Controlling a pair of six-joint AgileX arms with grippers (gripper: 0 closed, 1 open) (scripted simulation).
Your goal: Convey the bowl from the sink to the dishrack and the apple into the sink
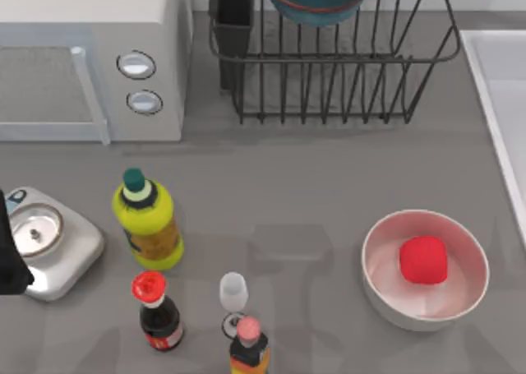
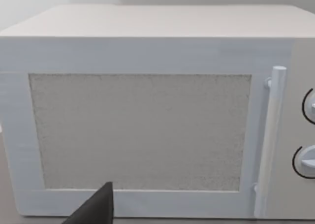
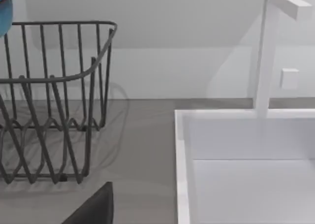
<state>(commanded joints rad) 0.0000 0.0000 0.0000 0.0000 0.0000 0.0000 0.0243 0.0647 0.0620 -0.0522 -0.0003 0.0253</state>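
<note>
The round teal-blue bowl with the thin reddish line [image 1: 319,0] already leans among the upright bars of the black wire dishrack [image 1: 333,66], so by my judgement the step in hand is the apple. The small bright red, slightly blocky apple [image 1: 423,260] lies in the large white ceramic bowl [image 1: 388,293], on the table's right side.

To do it well, the right arm should come straight down over the apple, close on its widest part, lift clear of the white bowl's wall and carry it over the raised rim of the pale grey-white sink [image 1: 493,78] before letting go low.

Its wrist camera looks level across the sink's near corner [image 3: 184,135], white tap beyond, dishrack off to one side. Whether either gripper is open or closed, I cannot tell. The left arm [image 1: 10,259] waits parked at the table's left edge, facing the white microwave [image 2: 147,111].
</note>
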